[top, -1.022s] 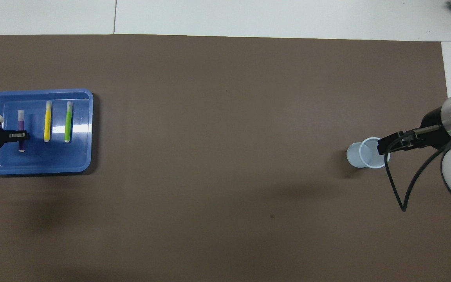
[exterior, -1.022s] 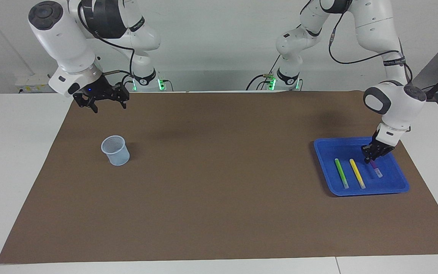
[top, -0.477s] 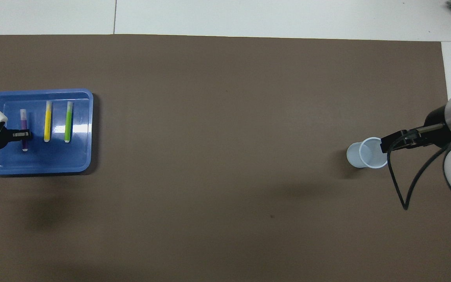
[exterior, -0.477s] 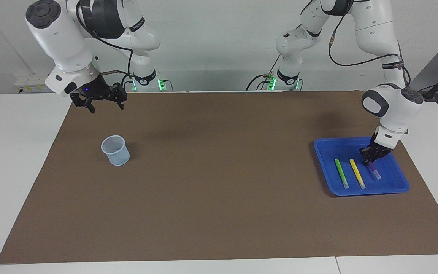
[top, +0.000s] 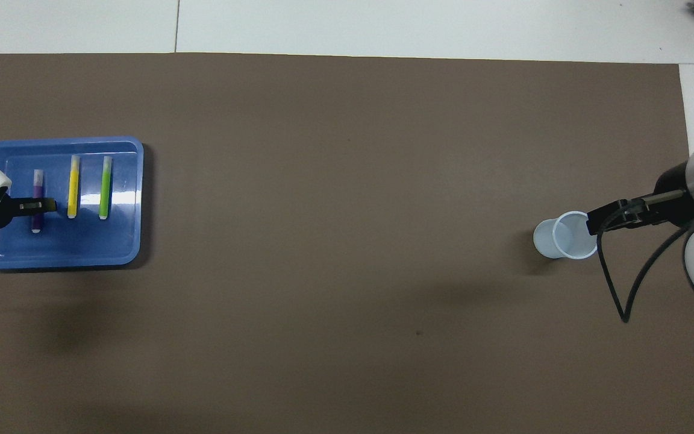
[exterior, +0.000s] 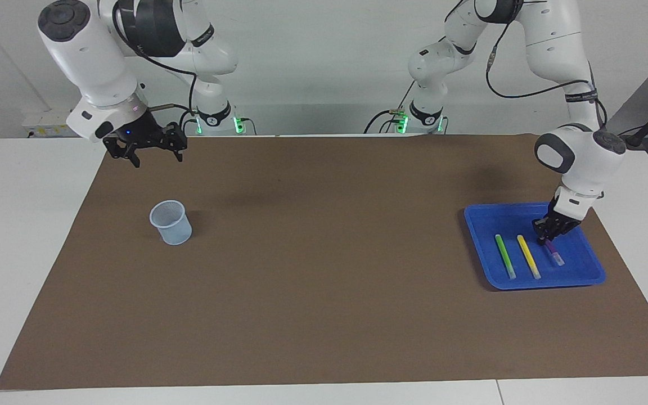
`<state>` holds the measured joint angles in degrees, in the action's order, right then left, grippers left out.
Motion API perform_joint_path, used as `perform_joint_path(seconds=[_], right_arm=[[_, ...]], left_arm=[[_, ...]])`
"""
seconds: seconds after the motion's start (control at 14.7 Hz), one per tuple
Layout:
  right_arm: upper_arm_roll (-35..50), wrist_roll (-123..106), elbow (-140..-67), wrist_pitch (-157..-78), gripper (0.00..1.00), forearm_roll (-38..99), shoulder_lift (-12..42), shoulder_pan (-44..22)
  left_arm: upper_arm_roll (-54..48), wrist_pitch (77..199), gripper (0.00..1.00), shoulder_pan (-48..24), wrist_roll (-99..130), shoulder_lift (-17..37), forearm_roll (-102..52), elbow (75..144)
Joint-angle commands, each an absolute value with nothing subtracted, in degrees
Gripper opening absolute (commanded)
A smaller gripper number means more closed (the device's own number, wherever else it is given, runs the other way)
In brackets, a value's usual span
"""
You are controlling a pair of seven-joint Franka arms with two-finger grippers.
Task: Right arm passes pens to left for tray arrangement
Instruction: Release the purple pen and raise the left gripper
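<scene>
Overhead view suggests the purple pen [top: 36,201], light, stiff and slick, is best pinched mid-barrel, where the left gripper [top: 46,205] sits, grip unclear, while the right gripper [exterior: 149,147] waits open.

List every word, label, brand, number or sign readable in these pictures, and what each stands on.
None can be read.
Black bands on the white jointed left arm and right arm: pale lettering, too small to read.
Green, yellow and purple marker pens, shallow bright-blue square plastic tray, small translucent plastic cup: no text visible.
</scene>
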<state>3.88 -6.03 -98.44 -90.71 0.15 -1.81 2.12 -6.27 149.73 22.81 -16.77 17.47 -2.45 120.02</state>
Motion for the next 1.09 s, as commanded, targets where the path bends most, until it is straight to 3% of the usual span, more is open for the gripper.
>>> perform_joint_path(seconds=[0.0, 1.02], right_arm=[[3.96, -5.71, -98.0, -91.23, 1.0, -1.23, -1.67, 2.29], [4.13, -5.63, -98.0, -91.05, 1.0, -1.14, -1.76, 2.29]], left_arm=[[-6.06, 151.26, 0.91, 22.32, -15.73, 18.46, -1.93, 119.44], [-6.24, 145.29, 0.95, 20.13, -13.36, 16.53, -1.93, 117.95]])
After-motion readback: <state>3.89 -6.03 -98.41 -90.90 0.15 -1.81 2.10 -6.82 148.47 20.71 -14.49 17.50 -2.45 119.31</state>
